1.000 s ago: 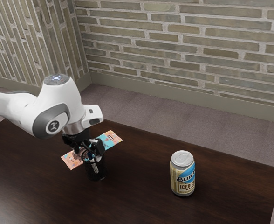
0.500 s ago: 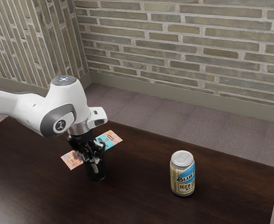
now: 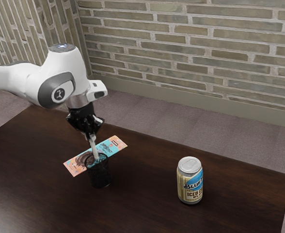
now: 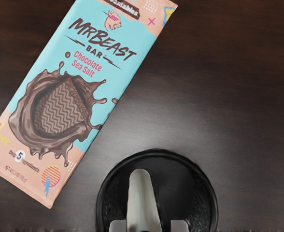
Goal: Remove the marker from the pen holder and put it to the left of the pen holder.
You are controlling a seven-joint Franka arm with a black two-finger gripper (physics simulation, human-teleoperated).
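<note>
Claw vs. marker: the black two-finger claw (image 3: 91,136) is closed on the slim grey-white marker (image 3: 94,149), fingers (image 4: 118,226) at either side of its upper part. Marker hangs below the claw, long axis close to upright with a slight lean, free end pointing down.

Marker vs. holder: the free end overlaps the mouth of the round black mesh pen holder (image 3: 100,178). The exterior view does not settle whether that end is just inside the rim or just over it. In the wrist view the rounded end lies within the ring of the rim, seemingly nearer the side facing the flat blue-and-pink chocolate bar (image 4: 79,92).

Working judgement: extraction under way, placing to follow. The next move turns on the marker's axis against the mouth: rise along that axis until the end is well over the rim, then travel sideways. Going sideways too soon could catch the rim and tip the holder.

Surroundings: chocolate bar lies on the dark wooden worktop (image 3: 142,194), just beside the holder; the blue-and-cream drink can (image 3: 190,180) stands well apart, toward the exterior view's right. For set-down, the marker would probably need laying over from upright, on bare wood beside the holder's left, off the bar
</note>
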